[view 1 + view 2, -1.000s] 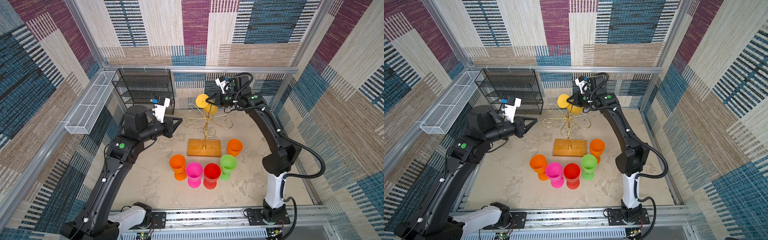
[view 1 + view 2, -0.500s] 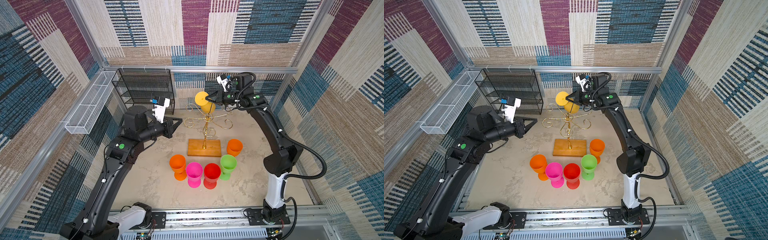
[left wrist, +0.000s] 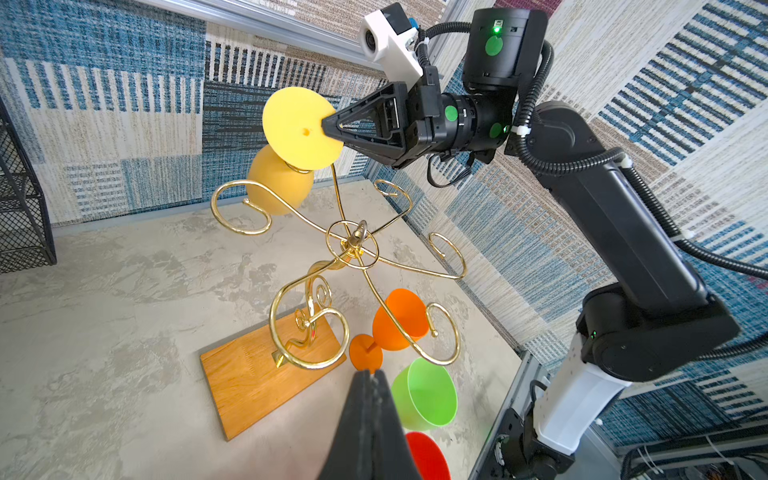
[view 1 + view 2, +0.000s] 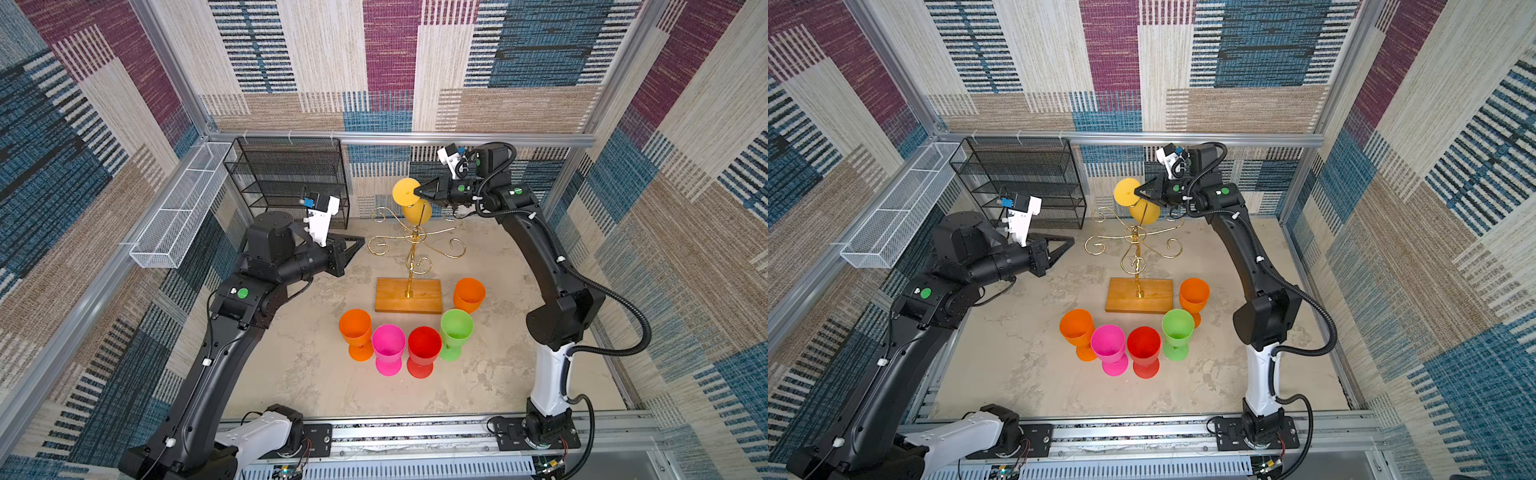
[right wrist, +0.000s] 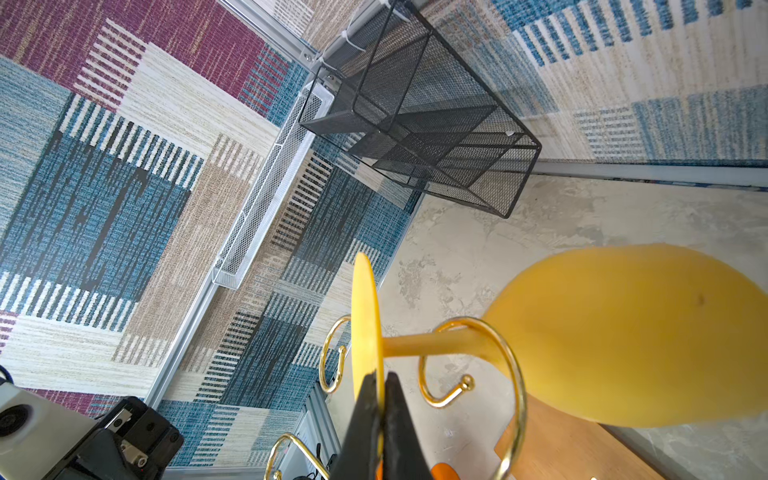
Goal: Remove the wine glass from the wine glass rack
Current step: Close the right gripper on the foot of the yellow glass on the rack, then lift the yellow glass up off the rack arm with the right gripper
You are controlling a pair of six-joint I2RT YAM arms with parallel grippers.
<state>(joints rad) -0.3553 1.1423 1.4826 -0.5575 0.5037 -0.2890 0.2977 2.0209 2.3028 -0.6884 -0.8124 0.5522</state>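
Right pincer (image 4: 418, 192) clenched on the foot-disc rim of the yellow wine glass (image 4: 417, 212), which hangs tilted, bowl down, its stem inside a rear scroll of the wine glass rack (image 4: 408, 297) (upper centre of both top views). Left pincer (image 4: 360, 241) clenched, empty, just left of the scrolls. Five coloured goblets (image 4: 424, 345) border the base's front and right edges; bare desk (image 4: 291, 374) lies lower left.

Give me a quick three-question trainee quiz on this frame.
1. True or false: the right gripper is shut on the foot of the yellow wine glass.
2. How many glasses stand on the table? A three, B five, C seven.
3. Fill in: the stem of the yellow wine glass sits in a curl of the ____.
Key: 1 true; 2 B; 3 wine glass rack.
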